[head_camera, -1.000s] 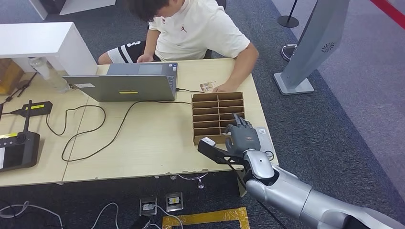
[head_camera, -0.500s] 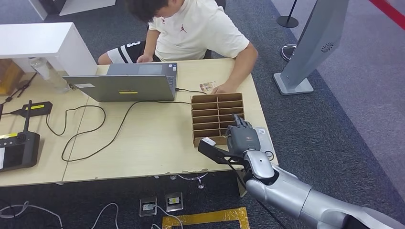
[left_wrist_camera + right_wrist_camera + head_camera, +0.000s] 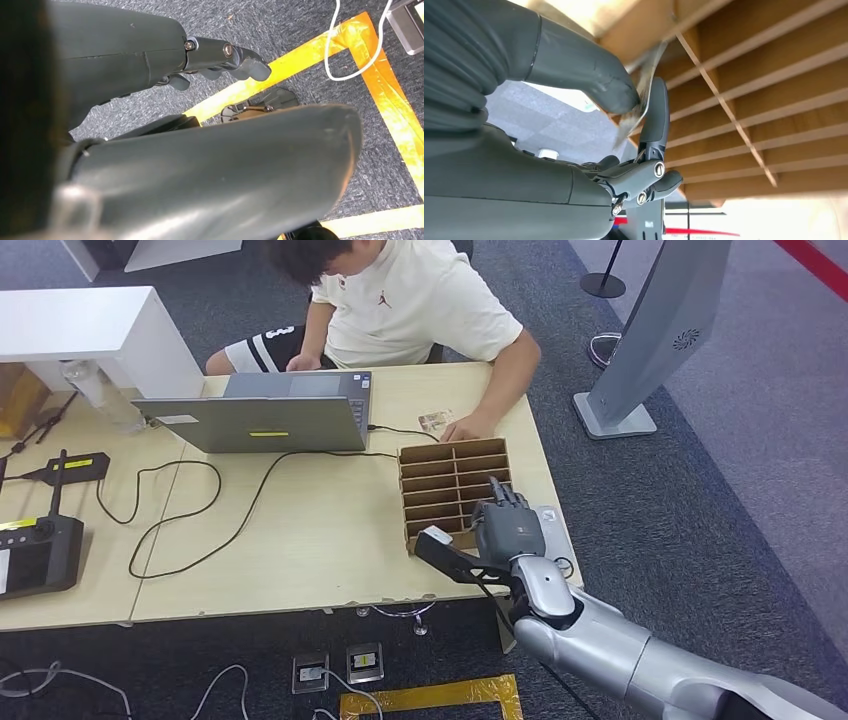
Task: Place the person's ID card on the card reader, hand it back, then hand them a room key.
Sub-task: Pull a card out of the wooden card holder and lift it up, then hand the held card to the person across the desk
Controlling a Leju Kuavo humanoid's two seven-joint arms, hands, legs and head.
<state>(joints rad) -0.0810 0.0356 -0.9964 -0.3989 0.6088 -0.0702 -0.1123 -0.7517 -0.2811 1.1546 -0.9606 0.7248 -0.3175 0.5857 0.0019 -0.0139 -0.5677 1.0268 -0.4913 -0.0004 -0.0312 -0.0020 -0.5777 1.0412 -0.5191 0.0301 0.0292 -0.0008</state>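
My right robot hand (image 3: 508,527) is at the near corner of the cardboard box of slots (image 3: 452,480) on the table (image 3: 310,540). Thumb and a finger (image 3: 655,117) pinch a thin card (image 3: 640,100) right at the slots. The box has slid a little since a moment ago; my robot hand has stayed put. The person's hand (image 3: 462,427) rests past the box, next to another card (image 3: 435,421). My left robot hand (image 3: 220,52) hangs over the floor, holding nothing, fingers open.

Right hand (image 3: 508,528): dark grey fingers (image 3: 655,117) with silver screws at the knuckles, thick grey thumb, ribbed cover behind them; silver arm (image 3: 600,640). Person (image 3: 415,300): cream T-shirt, black striped shorts.
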